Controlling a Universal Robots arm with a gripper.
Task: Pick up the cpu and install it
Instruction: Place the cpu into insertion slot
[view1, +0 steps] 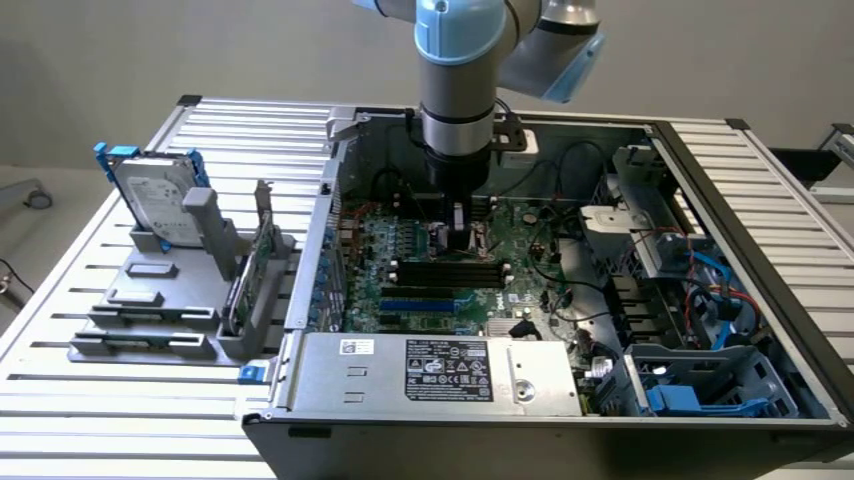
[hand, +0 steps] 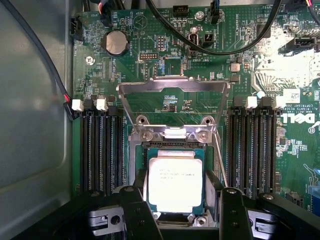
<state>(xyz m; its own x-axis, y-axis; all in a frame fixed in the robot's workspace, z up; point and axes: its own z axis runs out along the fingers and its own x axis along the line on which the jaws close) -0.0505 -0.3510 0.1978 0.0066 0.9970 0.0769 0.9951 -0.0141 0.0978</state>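
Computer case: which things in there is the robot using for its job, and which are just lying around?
For the job:
gripper, low over the motherboard
cpu, right under it at the socket
socket's raised metal frame

Just lying about:
hard drive in the grey rack outside
round battery
memory slots
power supply

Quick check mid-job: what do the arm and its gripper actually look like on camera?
The arm is a round silver-grey tube with light blue joint caps and a darker band at the wrist. A black bracket sticks out beside that wrist. The gripper below is black and narrow. No markings can be read on it.
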